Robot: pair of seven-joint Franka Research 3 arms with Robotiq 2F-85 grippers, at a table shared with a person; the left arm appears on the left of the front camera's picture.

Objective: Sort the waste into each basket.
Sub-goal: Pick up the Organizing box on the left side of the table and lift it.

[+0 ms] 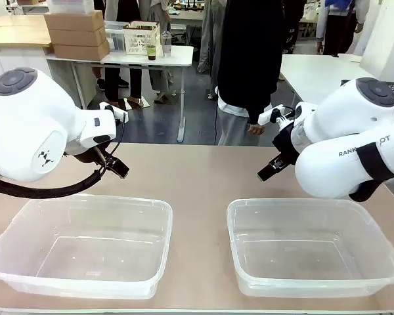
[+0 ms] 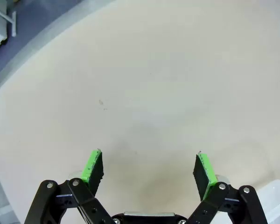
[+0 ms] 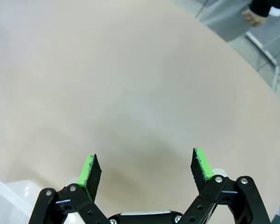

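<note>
Left gripper (image 2: 149,161), right gripper (image 3: 145,161) spread wide over bare table (image 1: 184,177); left tub (image 1: 85,202), right tub (image 1: 289,202) near front edge.

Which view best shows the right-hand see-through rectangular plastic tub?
Front view: the right-hand see-through rectangular plastic tub shows whole, empty. Right wrist view catches one corner; left wrist view probably shows the other tub.
</note>
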